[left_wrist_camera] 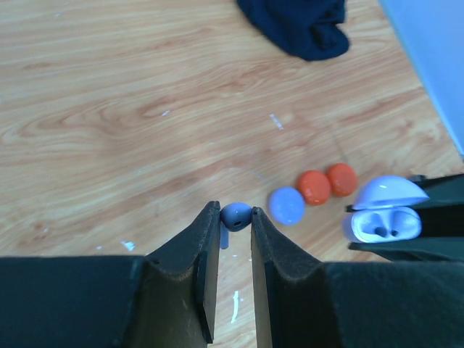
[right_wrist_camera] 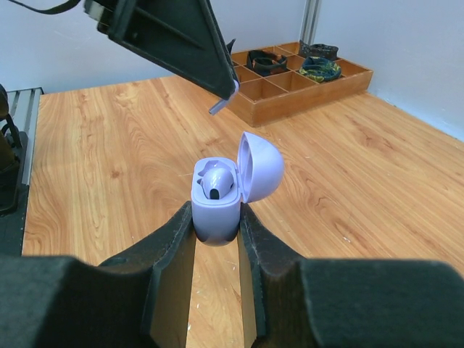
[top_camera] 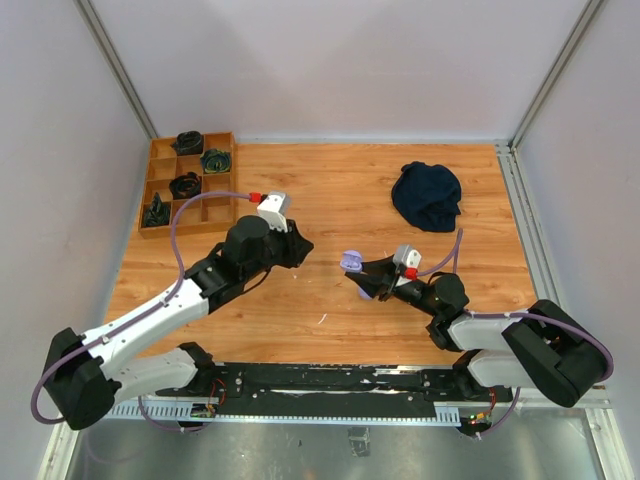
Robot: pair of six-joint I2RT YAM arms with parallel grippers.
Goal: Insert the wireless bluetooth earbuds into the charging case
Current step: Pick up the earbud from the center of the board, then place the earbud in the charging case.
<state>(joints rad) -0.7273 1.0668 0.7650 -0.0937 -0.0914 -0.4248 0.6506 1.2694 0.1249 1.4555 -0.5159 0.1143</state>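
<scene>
My left gripper [left_wrist_camera: 235, 212] is shut on a small lilac earbud [left_wrist_camera: 235, 214], pinched at the fingertips with its stem pointing down, above the wood table. My right gripper [right_wrist_camera: 216, 217] is shut on the lilac charging case [right_wrist_camera: 216, 206]. The case's lid [right_wrist_camera: 259, 165] stands open and one lilac earbud [right_wrist_camera: 216, 183] sits inside. In the top view the left gripper [top_camera: 303, 246] is a short way left of the case [top_camera: 351, 262]. In the left wrist view the open case [left_wrist_camera: 383, 221] is at the right. In the right wrist view the held earbud's stem [right_wrist_camera: 221, 104] hangs above and behind the case.
A lilac puck [left_wrist_camera: 287, 205] and two orange-red pucks [left_wrist_camera: 315, 187] lie on the table under the right gripper. A dark blue cloth [top_camera: 427, 195] lies at the back right. A wooden compartment tray [top_camera: 187, 185] with dark items stands at the back left.
</scene>
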